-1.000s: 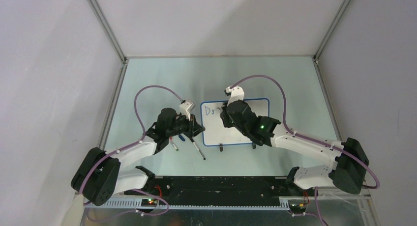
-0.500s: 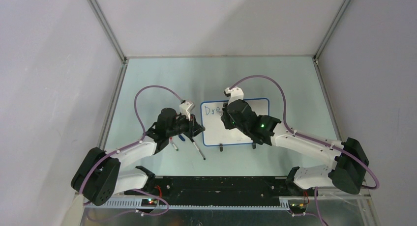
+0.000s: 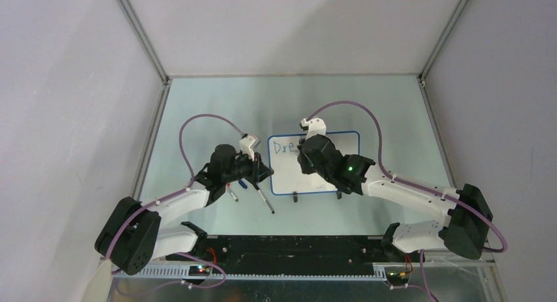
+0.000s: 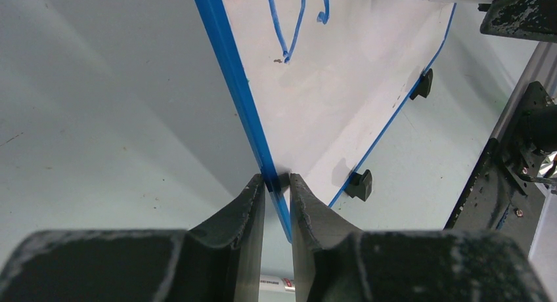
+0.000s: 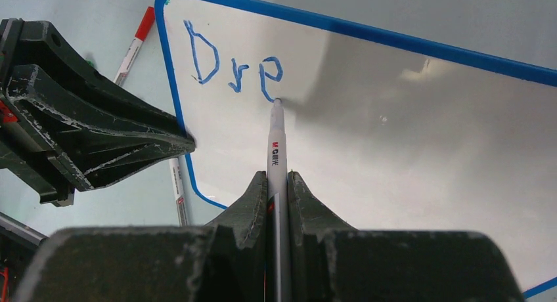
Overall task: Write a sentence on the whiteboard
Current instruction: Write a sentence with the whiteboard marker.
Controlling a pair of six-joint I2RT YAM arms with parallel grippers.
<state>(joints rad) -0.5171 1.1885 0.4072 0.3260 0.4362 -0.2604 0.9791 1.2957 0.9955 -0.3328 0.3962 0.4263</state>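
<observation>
**Desk, near the whiteboard's bottom-left corner:** two loose markers [image 3: 266, 201] lie on the desk [image 3: 394, 111]. One of them, seen from the right wrist, has a red cap [image 5: 136, 41] and lies left of the board.

**Whiteboard** [image 3: 282, 178]**:** it stands on the desk between the two arms. Two black clip feet [image 3: 295, 197] sit on its bottom edge, and a blue rim runs all round.

**Left fingers** [image 4: 246, 213]**:** closed on the blue rim of the board's left edge, close to the bottom-left corner, one finger on each side of the rim.

**Right fingers** [image 5: 253, 197]**:** in front of the board's left half and closed tight on a white pen [image 5: 277, 144]. The pen runs out straight between them, and its tip touches the board surface at the foot of the last letter.

**Sentence** [image 5: 233, 69]**:** it reads "Dre" in thin blue strokes, on one line at the board's top-left corner, just inside the rim.
</observation>
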